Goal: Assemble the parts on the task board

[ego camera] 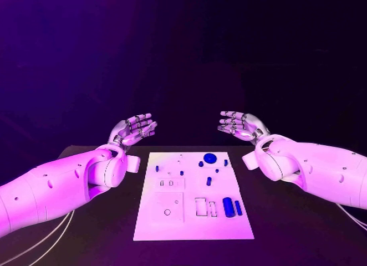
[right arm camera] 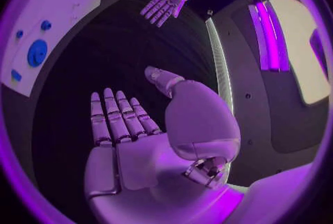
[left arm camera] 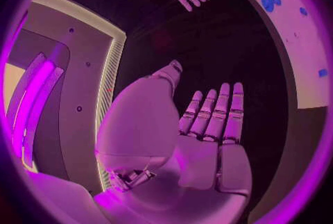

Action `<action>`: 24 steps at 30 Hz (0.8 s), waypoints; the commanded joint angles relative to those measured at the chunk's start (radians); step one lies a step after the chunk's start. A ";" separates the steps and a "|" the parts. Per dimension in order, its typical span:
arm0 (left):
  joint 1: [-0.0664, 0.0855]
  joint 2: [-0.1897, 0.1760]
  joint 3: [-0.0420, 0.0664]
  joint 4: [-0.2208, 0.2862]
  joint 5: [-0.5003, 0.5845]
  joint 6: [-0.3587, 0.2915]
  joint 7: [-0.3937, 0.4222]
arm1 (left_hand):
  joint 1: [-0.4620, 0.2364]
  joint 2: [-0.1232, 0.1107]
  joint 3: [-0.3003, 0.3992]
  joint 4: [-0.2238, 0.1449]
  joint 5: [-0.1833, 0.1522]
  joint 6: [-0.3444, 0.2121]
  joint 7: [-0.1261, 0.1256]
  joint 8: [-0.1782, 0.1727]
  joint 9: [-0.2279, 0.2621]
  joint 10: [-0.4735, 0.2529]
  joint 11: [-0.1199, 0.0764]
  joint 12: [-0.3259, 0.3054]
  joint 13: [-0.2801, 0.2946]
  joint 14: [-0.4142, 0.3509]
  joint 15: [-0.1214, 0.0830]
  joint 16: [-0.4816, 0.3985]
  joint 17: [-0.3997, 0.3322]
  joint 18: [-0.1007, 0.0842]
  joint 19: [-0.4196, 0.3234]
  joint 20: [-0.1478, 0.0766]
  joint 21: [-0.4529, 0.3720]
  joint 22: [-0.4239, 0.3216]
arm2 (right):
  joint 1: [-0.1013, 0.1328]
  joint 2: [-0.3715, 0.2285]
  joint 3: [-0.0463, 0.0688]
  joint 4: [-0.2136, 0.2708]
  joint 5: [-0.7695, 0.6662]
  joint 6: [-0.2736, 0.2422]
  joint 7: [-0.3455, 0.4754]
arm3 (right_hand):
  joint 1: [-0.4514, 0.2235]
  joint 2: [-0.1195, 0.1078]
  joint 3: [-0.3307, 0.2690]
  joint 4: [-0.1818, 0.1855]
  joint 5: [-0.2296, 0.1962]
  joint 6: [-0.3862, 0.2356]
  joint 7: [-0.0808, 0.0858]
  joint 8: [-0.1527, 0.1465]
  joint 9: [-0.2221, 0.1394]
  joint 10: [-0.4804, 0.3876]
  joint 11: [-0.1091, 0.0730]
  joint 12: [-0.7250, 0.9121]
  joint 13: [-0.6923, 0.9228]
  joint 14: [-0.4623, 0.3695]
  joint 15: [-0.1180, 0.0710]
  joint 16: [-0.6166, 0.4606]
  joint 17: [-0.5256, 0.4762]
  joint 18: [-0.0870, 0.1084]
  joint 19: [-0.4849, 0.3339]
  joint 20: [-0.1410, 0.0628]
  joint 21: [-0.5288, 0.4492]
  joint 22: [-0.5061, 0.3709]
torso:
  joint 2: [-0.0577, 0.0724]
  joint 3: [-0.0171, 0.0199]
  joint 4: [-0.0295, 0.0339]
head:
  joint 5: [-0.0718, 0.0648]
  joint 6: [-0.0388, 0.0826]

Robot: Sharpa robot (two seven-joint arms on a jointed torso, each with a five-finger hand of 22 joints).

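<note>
White board: the flat white task board point(ego camera: 163, 221) is being flanked by both hands.
Left hand: the silver left hand point(ego camera: 134, 130) is being held empty beyond the board, fingers spread.
Right hand: the silver right hand point(ego camera: 239, 125) is being held likewise, fingers apart.

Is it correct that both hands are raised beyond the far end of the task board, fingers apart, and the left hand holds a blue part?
Not quite. The left hand holds nothing; the left wrist view shows its palm bare. Both hands, the right hand too, are raised beyond the task board, fingers apart.

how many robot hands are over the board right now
0: the left hand and right hand both hover beyond the task board's far edge, one off each far corner, open and empty.
</note>
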 commanded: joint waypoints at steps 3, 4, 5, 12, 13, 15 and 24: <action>0.002 -0.017 0.000 0.033 -0.050 0.035 -0.016 | 0.031 0.001 0.023 -0.042 0.023 0.214 0.083 0.097 0.067 0.304 -0.022 0.066 0.029 0.223 -0.049 0.094 0.063 0.062 0.231 -0.015 0.109 0.049 | 0.006 0.004 0.000 -0.011 -0.259 0.005 -0.029 | 0.105 -0.068 0.041 -0.051 0.045 0.380 0.080 0.114 0.078 0.390 -0.037 0.014 0.024 0.373 -0.052 0.084 0.049 0.056 0.398 -0.020 0.092 0.029 | 0.016 0.0029 0.0027 | -0.005 -0.007; 0.003 -0.024 0.000 0.042 -0.060 0.041 -0.020 | 0.033 0.001 0.030 -0.049 0.022 0.234 0.082 0.105 0.068 0.342 -0.033 0.070 0.030 0.251 -0.061 0.104 0.075 0.061 0.255 -0.025 0.121 0.052 | 0.009 0.004 0.000 -0.013 -0.302 0.018 -0.042 | 0.105 -0.072 0.043 -0.049 0.040 0.389 0.076 0.114 0.076 0.407 -0.042 0.012 0.023 0.392 -0.058 0.088 0.051 0.056 0.414 -0.027 0.096 0.030 | 0.018 0.0029 0.0042 | -0.007 -0.010; 0.003 -0.030 0.000 0.050 -0.067 0.046 -0.022 | 0.034 0.000 0.035 -0.053 0.023 0.244 0.076 0.108 0.067 0.358 -0.037 0.066 0.028 0.261 -0.065 0.105 0.081 0.061 0.265 -0.030 0.125 0.052 | 0.010 0.004 0.000 -0.014 -0.330 0.028 -0.051 | 0.104 -0.078 0.041 -0.047 0.034 0.394 0.074 0.113 0.074 0.413 -0.044 0.009 0.023 0.399 -0.060 0.088 0.052 0.056 0.421 -0.029 0.096 0.029 | 0.020 0.0026 0.0053 | -0.008 -0.011; 0.003 -0.063 0.001 0.105 -0.082 0.054 -0.029 | 0.043 -0.009 0.086 -0.076 0.023 0.305 0.059 0.121 0.069 0.440 -0.061 0.050 0.022 0.324 -0.090 0.120 0.119 0.061 0.315 -0.054 0.153 0.060 | 0.022 0.001 0.001 -0.012 -0.496 0.097 -0.112 | 0.111 -0.095 0.029 -0.034 -0.016 0.428 0.058 0.110 0.064 0.453 -0.062 0.002 0.024 0.505 -0.092 0.117 0.078 0.055 0.510 -0.064 0.129 0.039 | 0.035 0.0030 0.0091 | -0.012 -0.012; 0.003 -0.068 0.001 0.114 -0.083 0.054 -0.029 | 0.044 -0.010 0.092 -0.078 0.023 0.311 0.057 0.122 0.069 0.449 -0.063 0.050 0.022 0.333 -0.094 0.124 0.123 0.061 0.322 -0.057 0.158 0.062 | 0.024 0.000 0.001 -0.011 -0.518 0.103 -0.120 | 0.114 -0.096 0.021 -0.033 -0.025 0.438 0.054 0.111 0.064 0.465 -0.068 0.003 0.025 0.539 -0.103 0.133 0.090 0.056 0.538 -0.074 0.145 0.045 | 0.040 0.0033 0.0097 | -0.013 -0.012; 0.003 -0.081 0.002 0.136 -0.084 0.054 -0.031 | 0.040 -0.017 0.111 -0.082 0.023 0.321 0.055 0.120 0.068 0.462 -0.067 0.040 0.019 0.347 -0.099 0.127 0.135 0.059 0.333 -0.065 0.169 0.067 | 0.029 0.001 0.002 -0.010 -0.578 0.122 -0.142 | 0.122 -0.099 0.003 -0.032 -0.034 0.453 0.046 0.111 0.065 0.485 -0.080 0.003 0.027 0.598 -0.123 0.162 0.116 0.055 0.589 -0.098 0.180 0.062 | 0.046 0.0036 0.0102 | -0.015 -0.013; 0.003 -0.141 0.010 0.240 -0.085 0.059 -0.039 | 0.013 -0.039 0.158 -0.100 0.023 0.334 0.054 0.105 0.064 0.488 -0.071 0.001 0.017 0.380 -0.111 0.146 0.182 0.057 0.381 -0.089 0.239 0.103 | 0.054 0.014 0.004 -0.007 -0.880 0.177 -0.245 | 0.125 -0.126 -0.039 -0.013 -0.042 0.527 0.009 0.095 0.086 0.579 -0.128 0.001 0.053 0.799 -0.196 0.518 0.408 0.049 0.741 -0.194 0.475 0.253 | 0.082 0.0035 0.0191 | -0.023 -0.007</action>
